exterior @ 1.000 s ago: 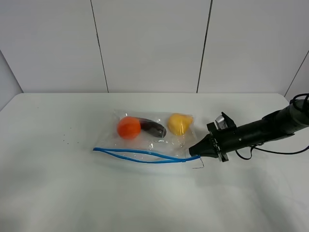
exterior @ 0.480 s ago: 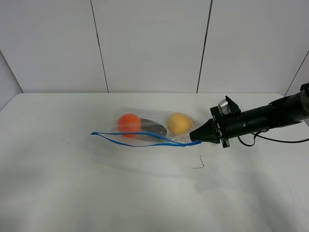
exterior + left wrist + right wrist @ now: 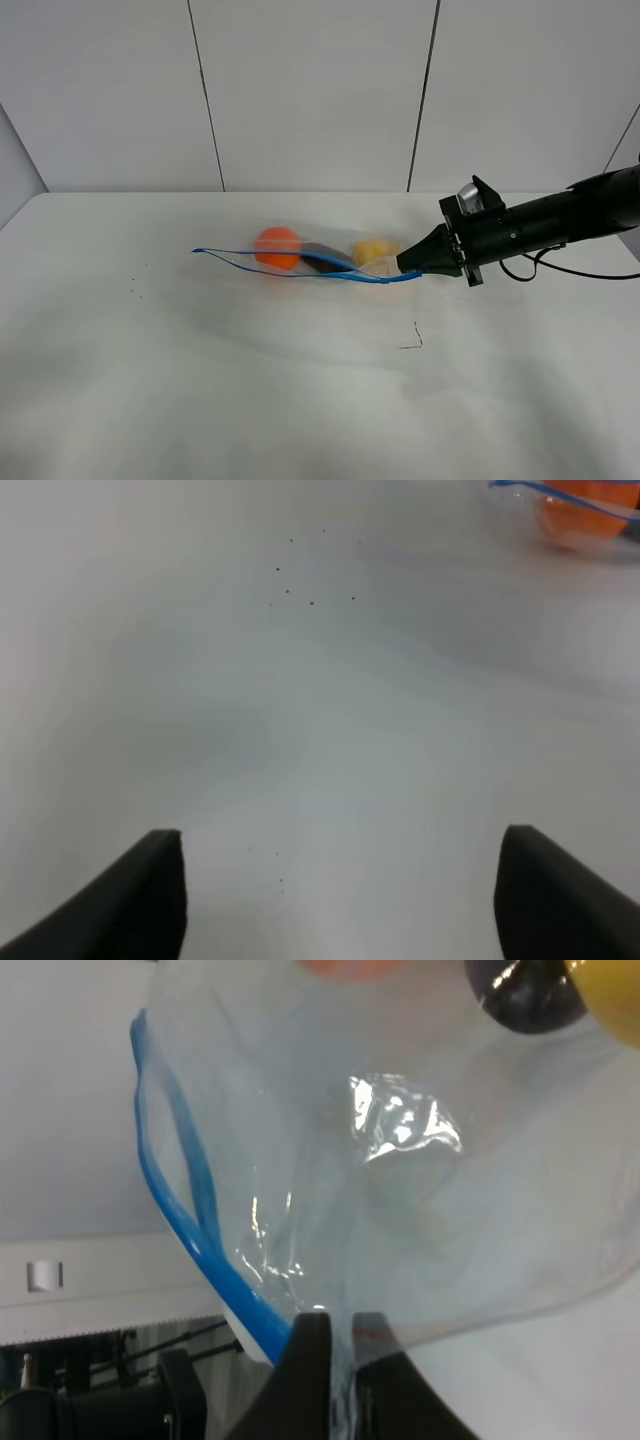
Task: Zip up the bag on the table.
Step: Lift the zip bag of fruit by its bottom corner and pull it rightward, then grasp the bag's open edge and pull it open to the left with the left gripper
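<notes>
The clear bag (image 3: 320,262) hangs tilted over the white table (image 3: 300,400), its right end lifted. Its blue zipper strip (image 3: 300,272) runs along the front edge and gapes open at the left. Orange (image 3: 277,246), dark purple (image 3: 322,260) and yellow (image 3: 375,250) fruit lie inside. My right gripper (image 3: 408,268) is shut on the bag's right corner by the zipper end. In the right wrist view the fingers (image 3: 310,1380) pinch the plastic (image 3: 400,1210) beside the blue strip (image 3: 190,1210). My left gripper (image 3: 340,900) is open over bare table, far from the bag (image 3: 570,510).
A small dark wire-like mark (image 3: 412,340) lies on the table in front of the bag. Tiny dark specks (image 3: 135,290) dot the left side and also show in the left wrist view (image 3: 310,580). A panelled wall stands behind the table.
My right gripper has risen and moved back, lifting the bag's right end off the table. The fruit has slid toward the back and the bag now hangs tilted.
</notes>
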`<act>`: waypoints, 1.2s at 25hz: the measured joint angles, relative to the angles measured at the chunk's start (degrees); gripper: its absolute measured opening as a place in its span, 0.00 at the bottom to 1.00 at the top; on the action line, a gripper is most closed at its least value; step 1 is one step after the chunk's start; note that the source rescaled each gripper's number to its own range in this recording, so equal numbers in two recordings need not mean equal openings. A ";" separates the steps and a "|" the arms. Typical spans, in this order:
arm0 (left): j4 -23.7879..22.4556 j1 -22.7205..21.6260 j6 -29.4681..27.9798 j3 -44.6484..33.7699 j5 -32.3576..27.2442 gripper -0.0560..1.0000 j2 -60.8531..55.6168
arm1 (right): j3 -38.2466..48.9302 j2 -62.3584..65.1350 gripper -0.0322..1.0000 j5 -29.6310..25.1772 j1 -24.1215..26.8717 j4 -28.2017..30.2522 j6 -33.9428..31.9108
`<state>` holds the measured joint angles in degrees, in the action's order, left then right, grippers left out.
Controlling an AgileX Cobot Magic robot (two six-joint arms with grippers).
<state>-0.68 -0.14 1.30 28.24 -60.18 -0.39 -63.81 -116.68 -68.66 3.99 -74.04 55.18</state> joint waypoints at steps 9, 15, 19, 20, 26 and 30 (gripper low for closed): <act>6.63 0.00 8.20 4.56 0.11 0.73 7.11 | 0.00 0.00 0.03 -0.12 0.00 1.61 -0.47; 8.57 0.00 25.54 16.07 4.43 0.73 22.87 | 0.00 0.00 0.03 -0.12 0.00 1.66 -0.52; 7.87 0.00 27.46 23.53 10.24 0.73 32.07 | 0.00 0.00 0.03 -0.12 0.00 1.66 -0.52; 7.93 0.00 27.67 24.96 10.92 0.73 34.02 | 0.00 0.00 0.03 -0.12 0.00 1.66 -0.52; 8.16 1.37 30.55 26.68 12.95 0.73 43.78 | 0.00 0.00 0.03 -0.19 0.00 1.66 -0.52; 4.86 6.74 30.94 26.68 14.81 0.73 44.67 | 0.00 0.00 0.03 -0.24 0.00 1.66 -0.52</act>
<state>4.18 6.60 32.23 54.92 -45.37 44.28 -63.81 -116.68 -68.90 3.99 -72.38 54.66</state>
